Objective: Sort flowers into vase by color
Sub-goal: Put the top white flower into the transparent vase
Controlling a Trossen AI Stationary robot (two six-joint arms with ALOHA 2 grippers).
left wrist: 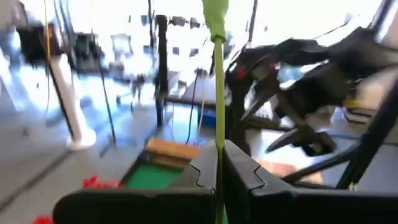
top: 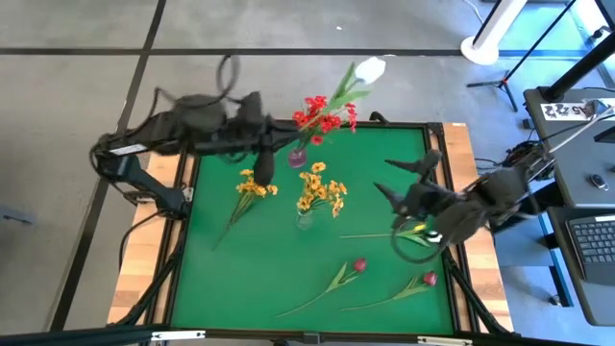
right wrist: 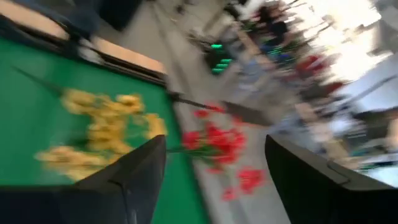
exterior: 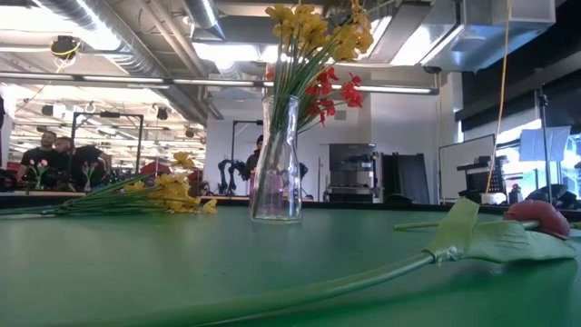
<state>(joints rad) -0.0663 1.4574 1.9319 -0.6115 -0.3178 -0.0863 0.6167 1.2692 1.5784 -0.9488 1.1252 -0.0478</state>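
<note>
Now your left gripper (left wrist: 219, 168) is closed on the green stem of the white-bud flower (top: 369, 69), held above the red bunch (top: 322, 115) at the far table (top: 279, 269) edge. It looks light, with a long bendy stem, so grip low. Your right gripper (right wrist: 214, 162) waits open and empty at the right side, above one loose stem (top: 380, 234).

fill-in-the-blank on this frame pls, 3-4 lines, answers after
1. The left claw is shut on a green ____.
2. The right claw is ____ and holds nothing.
3. The clear vase at mid-table holds ____ flowers.
4. Two dark-red buds lie on the mat near its ____ edge.

Answers: stem; open; yellow; front
</note>
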